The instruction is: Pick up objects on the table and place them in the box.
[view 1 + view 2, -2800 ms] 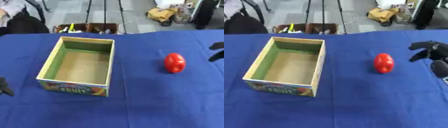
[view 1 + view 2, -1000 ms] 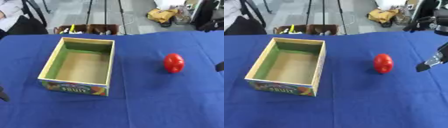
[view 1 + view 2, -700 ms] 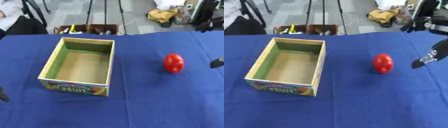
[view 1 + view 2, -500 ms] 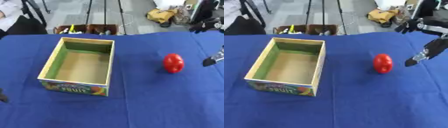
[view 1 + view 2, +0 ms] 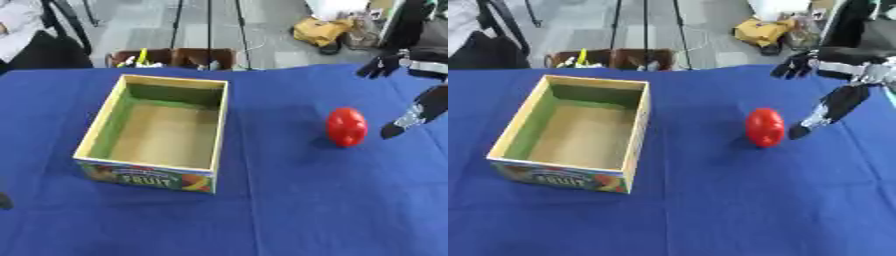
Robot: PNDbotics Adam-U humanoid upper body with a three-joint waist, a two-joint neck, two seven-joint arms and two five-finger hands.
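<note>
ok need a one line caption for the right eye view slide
Right hand open beside a red object on the blue table; the empty fruit box waits to the left.

A blue cloth (image 5: 262, 210) covered the bench. Beyond its far edge stood a brown crate (image 5: 175, 57) with small items inside, black tripod legs (image 5: 208, 25) on the grey floor, and a yellow bag (image 5: 322, 31) farther right.

One legible marking: "FRUIT" in yellow letters on the box (image 5: 144, 178) front panel, lower left of frame. Nothing else readable.
</note>
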